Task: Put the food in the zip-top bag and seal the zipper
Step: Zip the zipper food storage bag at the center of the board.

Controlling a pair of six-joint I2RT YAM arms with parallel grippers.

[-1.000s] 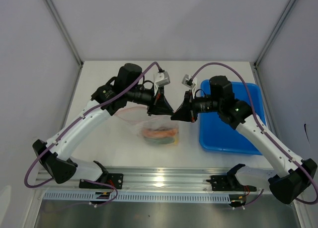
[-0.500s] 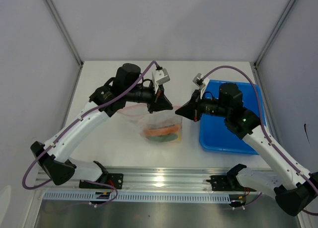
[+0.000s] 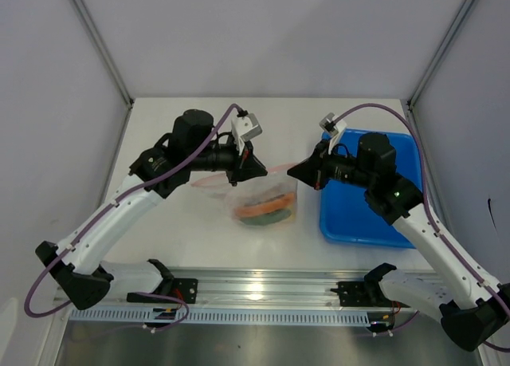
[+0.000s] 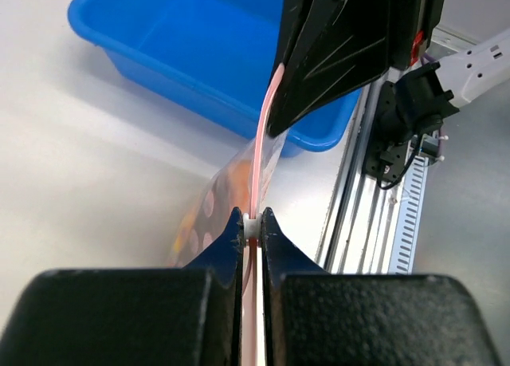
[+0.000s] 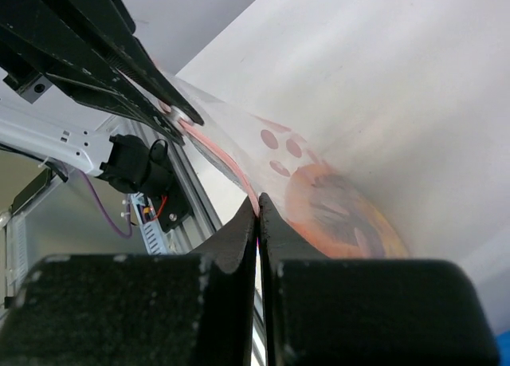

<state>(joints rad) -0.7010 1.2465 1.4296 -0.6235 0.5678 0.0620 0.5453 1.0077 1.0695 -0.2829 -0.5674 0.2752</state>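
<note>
The clear dotted zip-top bag (image 3: 267, 194) hangs between my two grippers with the food inside: a red-brown piece (image 3: 256, 207), a dark-green cucumber (image 3: 269, 220) and a rounded yellow-orange piece (image 5: 335, 214). The pink zipper (image 3: 276, 171) is stretched taut along the bag's top edge. My left gripper (image 3: 261, 168) is shut on the zipper's white slider (image 4: 252, 223). My right gripper (image 3: 290, 173) is shut on the zipper strip (image 5: 253, 197) at the bag's right end. Each wrist view shows the other gripper's black fingers (image 4: 335, 55) (image 5: 151, 83) along the strip.
A blue rectangular tray (image 3: 362, 218) stands at the right, under my right arm; it also shows in the left wrist view (image 4: 199, 55). The metal rail (image 3: 263, 290) runs along the table's near edge. White walls enclose the back and sides.
The two grippers, nearly touching a second ago, have drawn apart, the left one sliding left and the right one pulling right. The bag's top edge is now taut.
</note>
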